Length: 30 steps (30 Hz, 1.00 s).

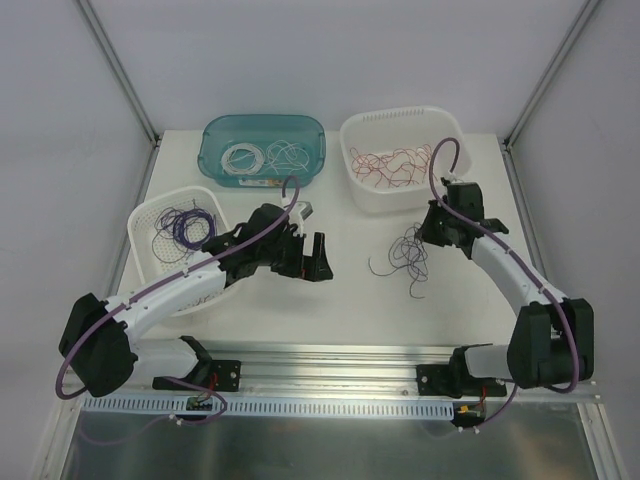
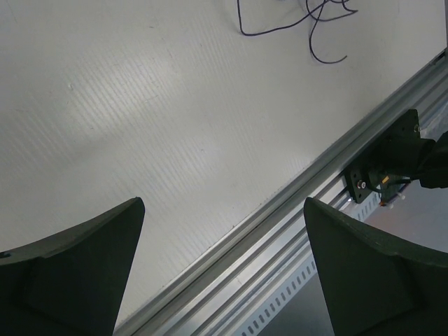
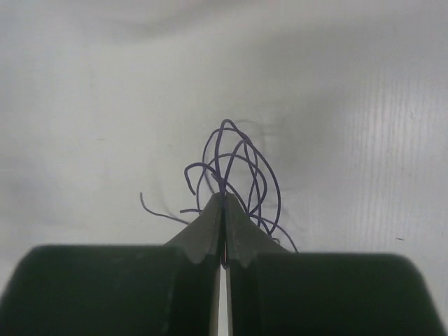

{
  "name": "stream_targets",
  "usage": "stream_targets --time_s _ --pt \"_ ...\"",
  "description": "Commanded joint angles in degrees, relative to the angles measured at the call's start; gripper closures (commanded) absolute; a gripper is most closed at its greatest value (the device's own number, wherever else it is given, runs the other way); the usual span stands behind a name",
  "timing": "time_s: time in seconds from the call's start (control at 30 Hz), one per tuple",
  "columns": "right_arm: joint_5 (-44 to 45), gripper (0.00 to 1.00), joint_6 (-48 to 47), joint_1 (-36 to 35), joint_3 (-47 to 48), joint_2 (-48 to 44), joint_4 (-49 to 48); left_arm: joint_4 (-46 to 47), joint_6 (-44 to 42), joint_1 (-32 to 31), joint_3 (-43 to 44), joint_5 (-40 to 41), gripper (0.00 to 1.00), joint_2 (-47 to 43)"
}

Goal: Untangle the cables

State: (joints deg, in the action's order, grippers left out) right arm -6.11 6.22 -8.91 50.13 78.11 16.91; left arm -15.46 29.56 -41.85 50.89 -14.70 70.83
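Note:
A small clump of dark purple cables [image 1: 410, 255] lies on the white table right of centre. My right gripper [image 1: 427, 236] is at its upper right edge. In the right wrist view this gripper [image 3: 224, 199] is shut on a purple strand, and the looping purple cables [image 3: 241, 164] fan out beyond the tips. My left gripper [image 1: 312, 240] is open and empty over the table centre, left of the clump. In the left wrist view its fingers [image 2: 77, 273] stand wide apart, and only loose purple cable ends [image 2: 311, 31] show at the top edge.
A teal bin [image 1: 215, 135] at the back holds white wires. A white bin [image 1: 350, 135] to its right holds red wires. A white basket [image 1: 140, 215] on the left holds purple wires. A metal rail [image 1: 330, 355] runs along the table's near edge.

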Motion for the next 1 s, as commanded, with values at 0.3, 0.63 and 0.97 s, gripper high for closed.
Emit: stream_targets --time_s 0.3,0.63,0.97 --pt "-7.8 0.99 0.0 -12.4 13.1 -13.1 5.2 5.4 -2.0 -1.8 6.3 0.7 0.02 2.8" --pt "-8.7 0.99 3.3 -18.7 14.9 -15.2 2.7 20.8 0.8 -2.5 5.2 1.1 0.11 3.0" --pt "-7.7 0.99 7.4 -22.0 14.4 -16.8 0.9 27.3 4.8 -4.2 8.5 4.2 0.21 9.5"
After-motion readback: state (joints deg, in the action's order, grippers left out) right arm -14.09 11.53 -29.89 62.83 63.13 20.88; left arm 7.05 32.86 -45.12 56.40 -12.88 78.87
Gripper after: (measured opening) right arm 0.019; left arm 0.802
